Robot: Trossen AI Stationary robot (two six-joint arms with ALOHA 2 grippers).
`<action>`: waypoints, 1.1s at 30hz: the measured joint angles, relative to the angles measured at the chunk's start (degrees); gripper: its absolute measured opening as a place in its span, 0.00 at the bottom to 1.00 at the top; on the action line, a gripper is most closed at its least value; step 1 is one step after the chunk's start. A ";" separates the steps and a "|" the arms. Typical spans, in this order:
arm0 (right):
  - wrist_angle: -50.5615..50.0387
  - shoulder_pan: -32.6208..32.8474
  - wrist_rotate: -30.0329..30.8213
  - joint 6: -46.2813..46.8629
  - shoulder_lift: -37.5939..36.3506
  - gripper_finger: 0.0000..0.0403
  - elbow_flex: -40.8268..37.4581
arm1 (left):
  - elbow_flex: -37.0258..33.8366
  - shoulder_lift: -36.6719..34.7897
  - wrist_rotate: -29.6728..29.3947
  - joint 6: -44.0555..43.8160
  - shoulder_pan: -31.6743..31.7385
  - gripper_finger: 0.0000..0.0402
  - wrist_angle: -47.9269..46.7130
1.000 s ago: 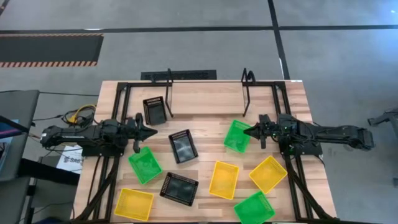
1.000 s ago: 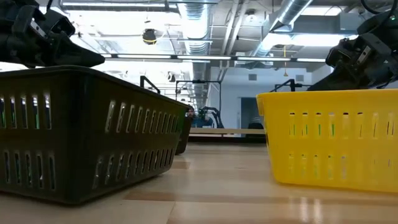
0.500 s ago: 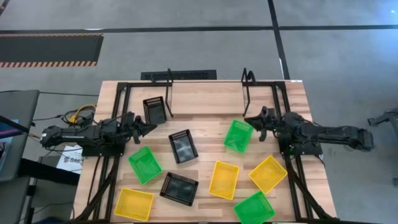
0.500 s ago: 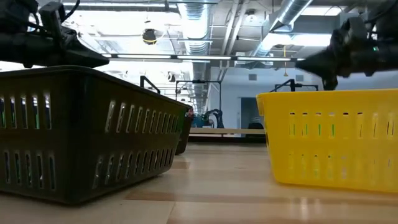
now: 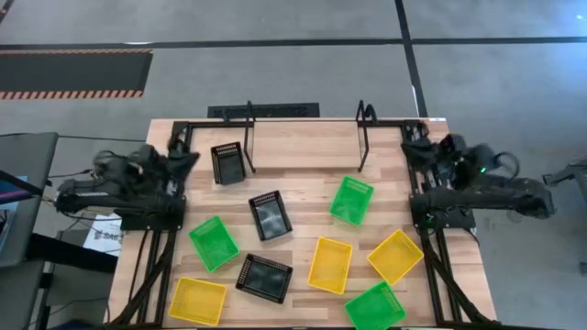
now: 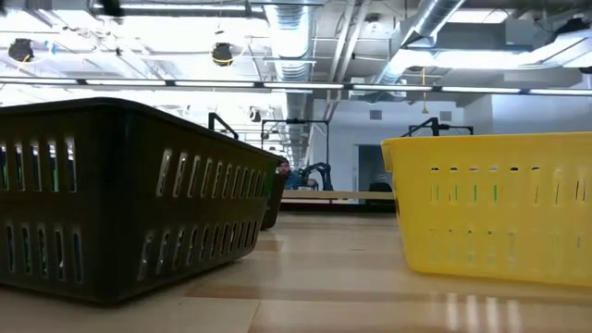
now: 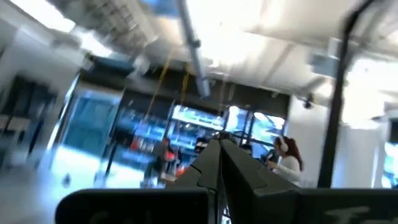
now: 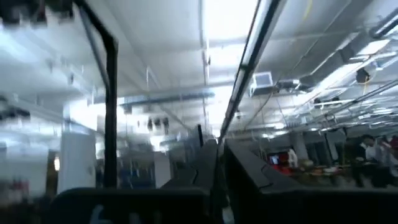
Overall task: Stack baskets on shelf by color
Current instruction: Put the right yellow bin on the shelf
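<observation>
Start of task: both arms swinging up at frame edges, left gripper (image 7: 219, 163) closed empty, right gripper (image 8: 214, 163) nearly closed, empty; next reach for a basket, e.g. green basket (image 5: 351, 200), then shelf (image 5: 303, 137).

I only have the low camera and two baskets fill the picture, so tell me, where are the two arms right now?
Observer: The left end effector is at the table's left edge and the right end effector is near the far right corner. Neither holds anything.
Operator: Anything stacked yet?
Observer: No. All nine baskets lie singly on the table.
Operator: Which one is closest to the shelf?
Observer: A black basket, beside the left post of the shelf.
</observation>
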 joint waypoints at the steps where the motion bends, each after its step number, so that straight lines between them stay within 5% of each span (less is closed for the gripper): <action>1: -5.07 0.80 -0.17 -2.89 2.13 0.14 4.95 | 3.49 2.05 1.36 2.88 -0.41 0.00 -1.25; 5: -28.62 3.75 3.75 -10.60 12.15 0.18 25.06 | 17.63 10.67 4.54 12.06 -1.75 0.08 -12.67; 9: -52.96 5.27 13.08 -11.98 21.72 0.23 44.19 | 30.05 18.27 -0.87 14.79 -2.00 0.23 -28.74; 14: -82.27 6.24 24.46 -8.09 32.54 0.35 64.57 | 40.91 25.29 -6.65 15.28 -1.98 0.41 -44.68; 18: -102.53 6.42 27.82 -1.03 40.97 0.43 75.53 | 45.64 28.71 -9.03 13.49 -2.00 0.46 -53.18; 23: -123.99 8.00 23.45 12.41 49.25 0.46 79.15 | 47.16 31.14 -13.83 9.27 -1.96 0.47 -60.17; 27: -121.75 10.44 12.33 17.60 52.31 0.44 73.46 | 47.14 32.76 -14.13 7.48 -1.96 0.47 -62.61; 33: -122.11 14.80 8.24 23.78 56.11 0.41 64.81 | 47.18 34.25 -13.96 7.48 -1.98 0.47 -62.41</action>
